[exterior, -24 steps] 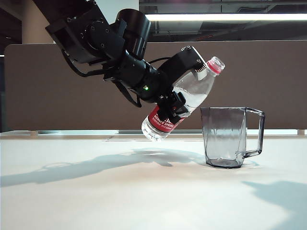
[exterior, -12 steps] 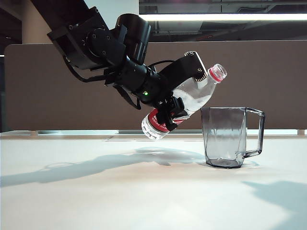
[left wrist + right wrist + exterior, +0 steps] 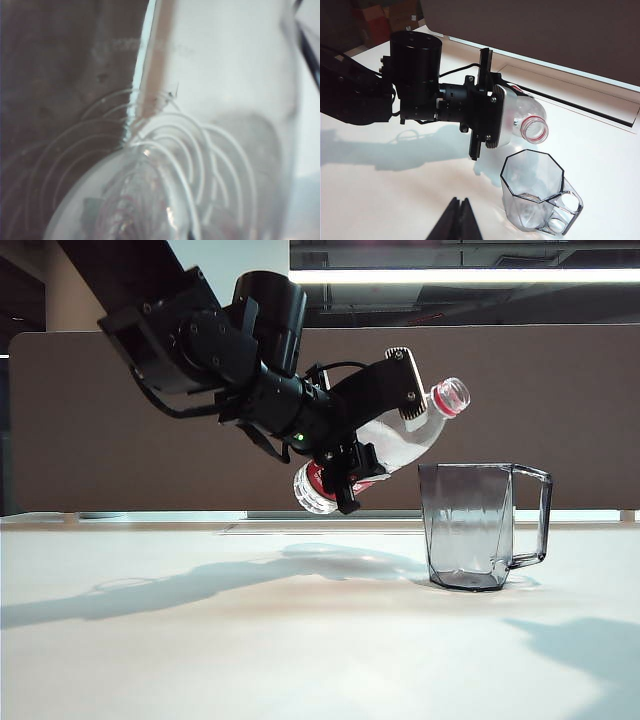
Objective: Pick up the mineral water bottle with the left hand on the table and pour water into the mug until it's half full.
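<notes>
My left gripper (image 3: 375, 435) is shut on the mineral water bottle (image 3: 400, 443) and holds it in the air, steeply tilted. The bottle's uncapped mouth (image 3: 535, 129), with its red neck ring, points up and to the right and hangs well above the mug's rim on the left side. No stream of water shows, and the smoky faceted mug (image 3: 532, 192) looks empty. It stands upright on the white table (image 3: 250, 640), handle away from the arm. The left wrist view is filled by the clear bottle (image 3: 165, 175). My right gripper (image 3: 460, 202) is shut and empty, off to the side of the mug.
A brown partition (image 3: 560, 400) runs behind the table, with a long slot (image 3: 600, 107) along the table's back edge. The left arm's bulky black joints (image 3: 200, 335) hang over the left half of the table. Cardboard boxes (image 3: 375, 22) sit beyond the far corner.
The left wrist has rolled and tipped the bottle closer to level: its base rose and its mouth stayed well above the mug's rim. The mug and right gripper have not moved.
</notes>
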